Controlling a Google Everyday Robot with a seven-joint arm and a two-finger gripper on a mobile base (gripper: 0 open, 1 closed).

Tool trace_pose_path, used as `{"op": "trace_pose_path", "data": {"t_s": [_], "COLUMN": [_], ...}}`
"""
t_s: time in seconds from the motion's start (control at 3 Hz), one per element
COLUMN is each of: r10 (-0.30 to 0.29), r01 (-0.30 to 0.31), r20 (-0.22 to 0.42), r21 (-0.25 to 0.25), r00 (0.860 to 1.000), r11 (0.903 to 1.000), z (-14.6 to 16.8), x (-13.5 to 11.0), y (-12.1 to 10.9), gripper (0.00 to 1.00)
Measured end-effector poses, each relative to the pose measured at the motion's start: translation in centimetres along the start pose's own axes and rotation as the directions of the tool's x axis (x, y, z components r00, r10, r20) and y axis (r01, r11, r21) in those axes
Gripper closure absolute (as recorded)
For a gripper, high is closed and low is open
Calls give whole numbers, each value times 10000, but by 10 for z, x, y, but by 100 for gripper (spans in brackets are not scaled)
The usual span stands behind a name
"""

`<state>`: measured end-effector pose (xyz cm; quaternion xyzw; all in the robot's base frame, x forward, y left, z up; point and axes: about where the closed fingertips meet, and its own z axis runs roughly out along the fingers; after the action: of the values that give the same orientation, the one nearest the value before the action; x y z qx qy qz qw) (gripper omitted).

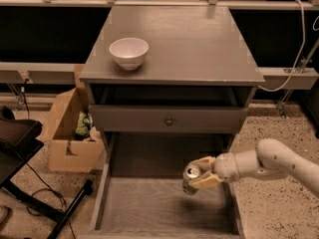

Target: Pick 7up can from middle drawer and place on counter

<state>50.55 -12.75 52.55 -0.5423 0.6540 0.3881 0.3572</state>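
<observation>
The 7up can, silvery with a silver pull-tab top, is held in my gripper above the floor of the open middle drawer. The gripper's two tan fingers close on the can from the right side, and the white arm reaches in from the right. The can hangs over the drawer's right part, clear of its wood-grain floor, with a shadow below it. The counter is the grey top of the cabinet, above and behind the gripper.
A white bowl stands on the counter's left front. A closed drawer front with a round knob sits above the open drawer. A cardboard box stands left of the cabinet. A black stand is at lower left. Speckled floor lies to the right.
</observation>
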Motion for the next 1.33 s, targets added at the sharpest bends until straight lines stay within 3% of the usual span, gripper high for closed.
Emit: {"op": "trace_pose_path", "data": {"t_s": [0.33,0.67,1.0,1.33], "r10": [408,375,116,173], "r01": [-408,-351,-23,-81], "r20": [-171,-432,-614,-393], "r21": [32,553,1501,2242], "r00": [9990,9984,9980,9991], "r11": [9992,9979,9887,9745], "z": [-41,-108,-167,-182], "x": [-99,-213,-324,-421], "y": [7,8,2,-41], "gripper": [100,100,100,100]}}
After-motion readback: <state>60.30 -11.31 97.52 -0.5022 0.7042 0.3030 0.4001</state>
